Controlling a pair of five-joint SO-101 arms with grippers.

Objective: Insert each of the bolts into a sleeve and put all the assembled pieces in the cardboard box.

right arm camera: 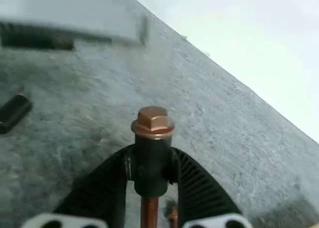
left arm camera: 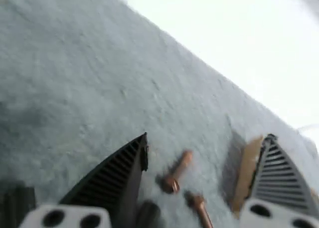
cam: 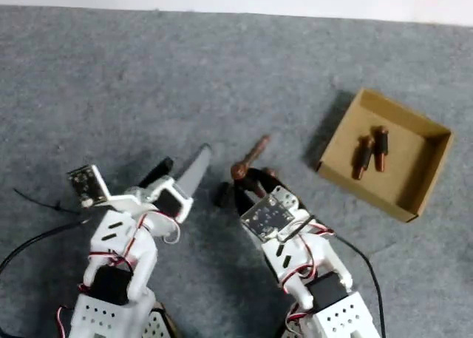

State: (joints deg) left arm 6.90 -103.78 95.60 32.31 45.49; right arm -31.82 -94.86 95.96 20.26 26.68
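My right gripper (cam: 250, 181) (right arm camera: 152, 155) is shut on a black sleeve (right arm camera: 151, 160) with a copper bolt (right arm camera: 152, 122) through it, head pointing away from the arm. Just beyond it a loose copper bolt (cam: 256, 149) (left arm camera: 177, 171) lies on the grey mat. A loose black sleeve (cam: 222, 196) (right arm camera: 14, 113) lies beside the right gripper, between the two arms. My left gripper (cam: 186, 157) (left arm camera: 207, 138) stands open and holds nothing, aimed toward the loose bolt. The cardboard box (cam: 414, 205) sits at the right with two assembled pieces (cam: 371, 151) inside.
Grey felt mat (cam: 148, 79) covers the table, with open room at the back and left. A black cable (cam: 33, 205) trails by the left arm's base. The box's near wall (left arm camera: 245, 174) shows beyond the left gripper.
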